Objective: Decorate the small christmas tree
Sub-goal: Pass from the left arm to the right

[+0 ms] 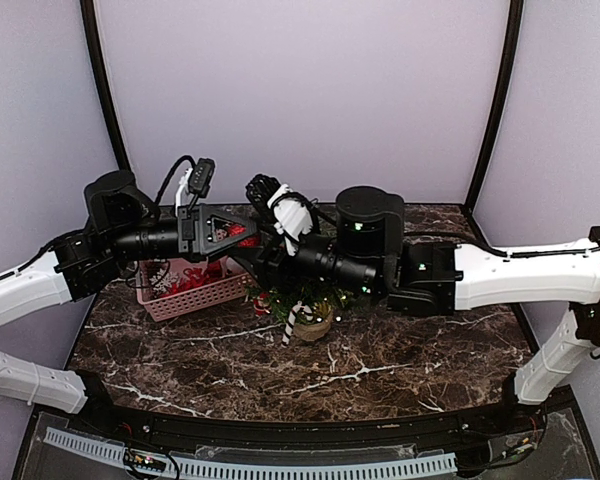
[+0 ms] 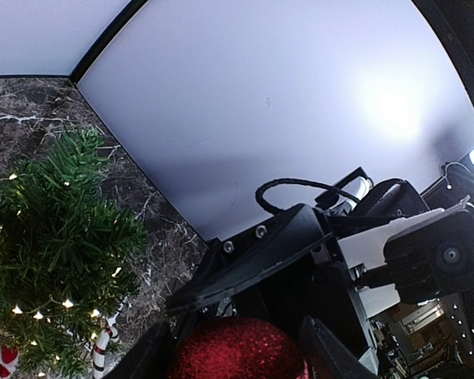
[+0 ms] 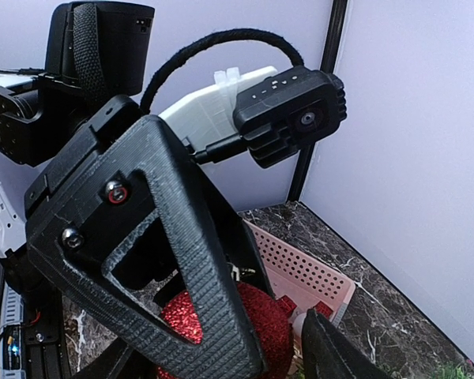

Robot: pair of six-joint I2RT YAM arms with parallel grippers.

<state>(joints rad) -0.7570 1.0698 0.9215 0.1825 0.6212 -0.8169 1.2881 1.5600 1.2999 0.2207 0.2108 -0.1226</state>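
The small christmas tree (image 1: 302,298) stands in a tan pot (image 1: 314,328) at mid-table, with lit lights and a candy cane (image 1: 291,322) on it. It also shows in the left wrist view (image 2: 47,260). My left gripper (image 1: 238,234) is part open around a red glitter ball (image 2: 237,351), held in the air above the basket's right end, left of the tree top. My right gripper (image 1: 256,244) meets it from the right. Its jaws are open and straddle the ball (image 3: 257,324) and the left gripper's frame. A gap shows beside its right finger (image 3: 332,355).
A pink perforated basket (image 1: 192,293) holding red ornaments sits left of the tree, under the left arm; its rim shows in the right wrist view (image 3: 320,272). The two arms cross closely above the tree. Purple walls enclose the marble table (image 1: 380,370).
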